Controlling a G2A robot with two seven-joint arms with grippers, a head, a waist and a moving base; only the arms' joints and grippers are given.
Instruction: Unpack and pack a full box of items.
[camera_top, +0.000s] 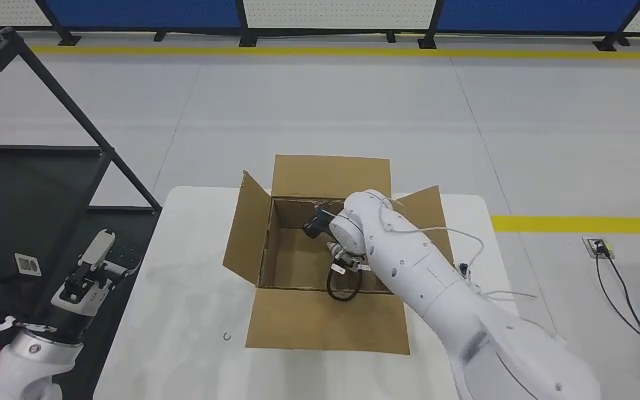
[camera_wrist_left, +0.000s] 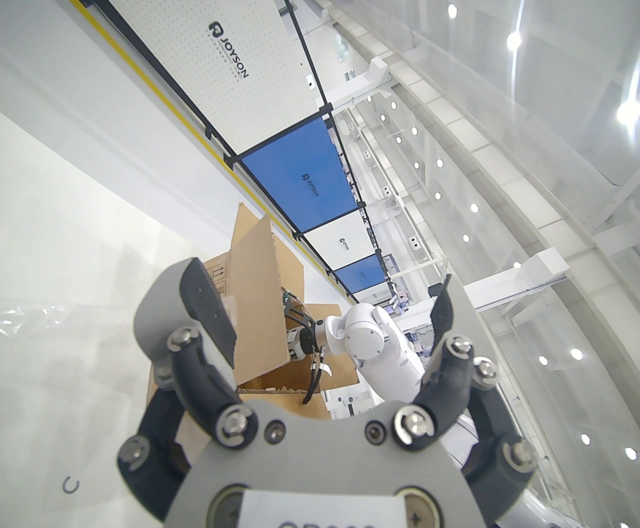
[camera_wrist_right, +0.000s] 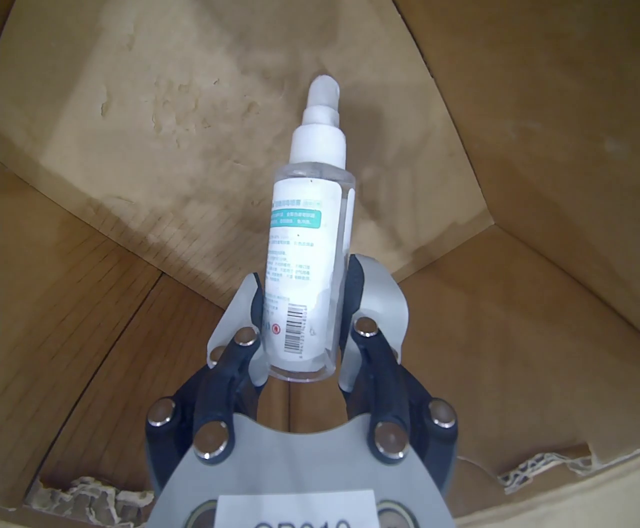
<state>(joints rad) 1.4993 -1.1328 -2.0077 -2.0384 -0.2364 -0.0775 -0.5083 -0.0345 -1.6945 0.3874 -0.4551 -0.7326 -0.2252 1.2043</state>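
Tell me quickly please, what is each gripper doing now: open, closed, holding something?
Left gripper: open, holding nothing.
Right gripper: closed on the spray bottle, inside the cardboard box.

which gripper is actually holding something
The right gripper, shut on a spray bottle inside the box. The left gripper is open and empty, away from the box.
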